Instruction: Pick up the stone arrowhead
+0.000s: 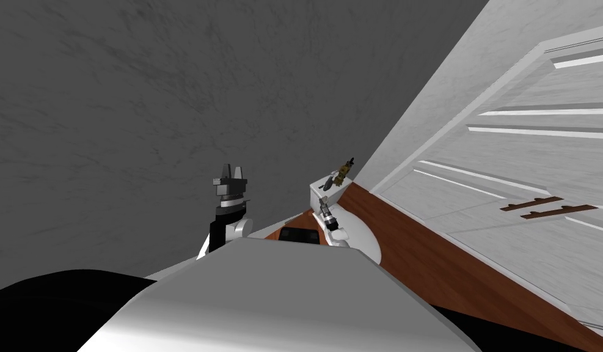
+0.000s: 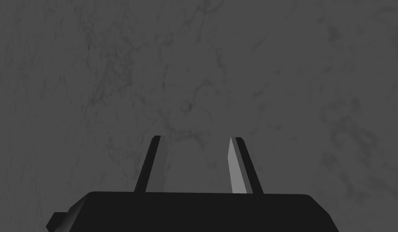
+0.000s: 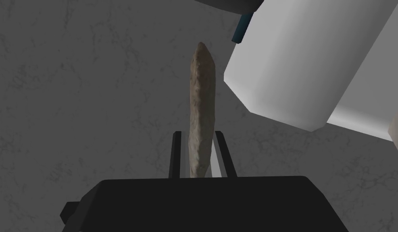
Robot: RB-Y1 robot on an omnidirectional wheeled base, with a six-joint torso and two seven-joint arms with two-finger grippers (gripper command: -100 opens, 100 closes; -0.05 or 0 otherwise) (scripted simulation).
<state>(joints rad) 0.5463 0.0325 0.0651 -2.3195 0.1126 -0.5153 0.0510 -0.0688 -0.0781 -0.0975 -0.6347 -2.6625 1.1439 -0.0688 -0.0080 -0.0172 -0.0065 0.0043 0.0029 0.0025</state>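
The stone arrowhead (image 3: 202, 104) is a long, tan, rough sliver that stands on edge between the fingers of my right gripper (image 3: 199, 135). The gripper is shut on its lower part, and its pointed end sticks out well past the fingertips in front of a grey mottled wall. In the head view my right gripper (image 1: 322, 203) is raised beside a small white block (image 1: 334, 193). My left gripper (image 1: 231, 173) is held up to the left of it, facing the grey wall. Its fingers (image 2: 234, 165) stand open with nothing between them.
On the white block stand a small golden figure (image 1: 343, 172) and a small dark object (image 1: 325, 183). A brown floor strip (image 1: 416, 244) runs along a white panelled wall (image 1: 514, 153) on the right. A black area (image 1: 43, 305) lies at lower left.
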